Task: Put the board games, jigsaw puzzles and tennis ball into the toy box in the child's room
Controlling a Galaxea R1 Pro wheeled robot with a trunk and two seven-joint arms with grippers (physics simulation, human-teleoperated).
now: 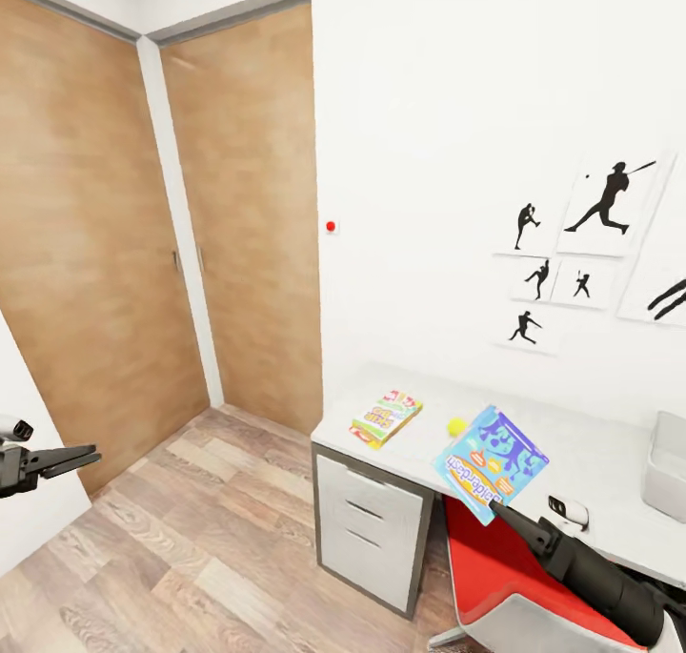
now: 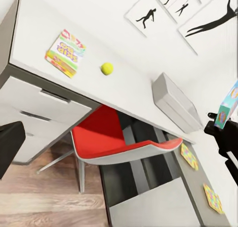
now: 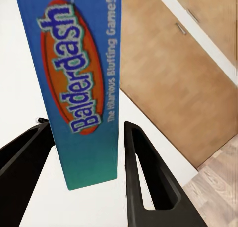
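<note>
The right gripper point(image 3: 87, 152) is pinching a blue board game point(image 1: 491, 464), a flat card box w/ "Balderdash" on its narrow side. In the right wrist view one black finger point(image 3: 148, 182) sits on each side of the box edge, touching it. In the head view the box is held up over the front edge of the table point(image 1: 591, 453), tilted, w/ its picture face turned up and toward us. Its long side runs from the gripper up and away toward the wall.

The table top is smooth and light grey, w/ white drawers point(image 1: 367, 529) under it. A second board game point(image 1: 385, 417), green, yellow and red, lies flat near the table's left end, its long side slanting toward the wall. The tennis ball point(image 1: 457, 426), small, round and yellow-green, sits on the top between the two boxes, apart from both. The toy box point(image 1: 665, 467) is a grey plastic bin w/ sloped sides, at the far right of the table, well apart from the held game.

In the left wrist view two jigsaw puzzles point(image 2: 189, 156), thin bumpy-edged sheets in many colours, lie flat on the darker part of the desk past the bin. A red chair point(image 1: 514, 577) w/ a shiny seat is tucked under the table.

The left gripper point(image 1: 67, 459) hangs over the wood floor point(image 1: 210, 539) by the brown doors point(image 1: 162, 214), holding nothing; can't tell if its fingers are spread or together
</note>
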